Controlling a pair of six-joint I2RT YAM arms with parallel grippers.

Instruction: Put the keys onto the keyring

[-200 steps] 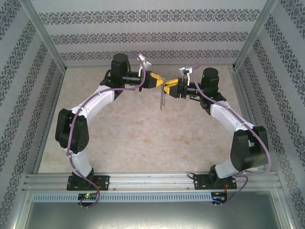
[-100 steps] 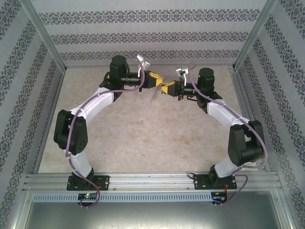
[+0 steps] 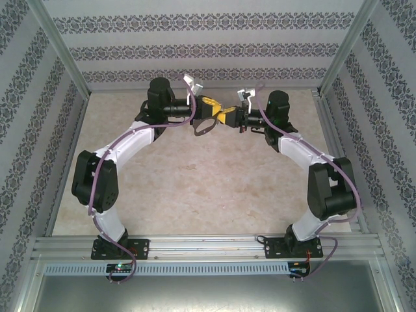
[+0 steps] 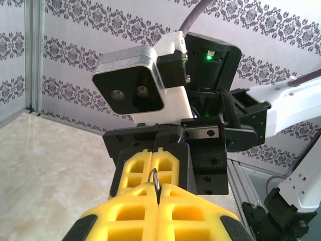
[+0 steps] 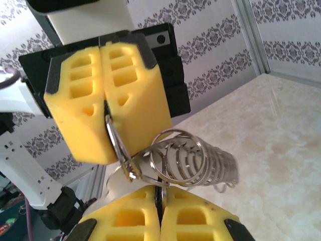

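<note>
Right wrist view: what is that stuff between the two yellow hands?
The keyring: linked metal rings and a wire coil bridge the gap. The left hand pinches one ring, the right hand another. The right wrist view shows it.

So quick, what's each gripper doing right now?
Left gripper: closed, pinching a ring of the keyring.
Right gripper: closed on the keyring too.
</note>
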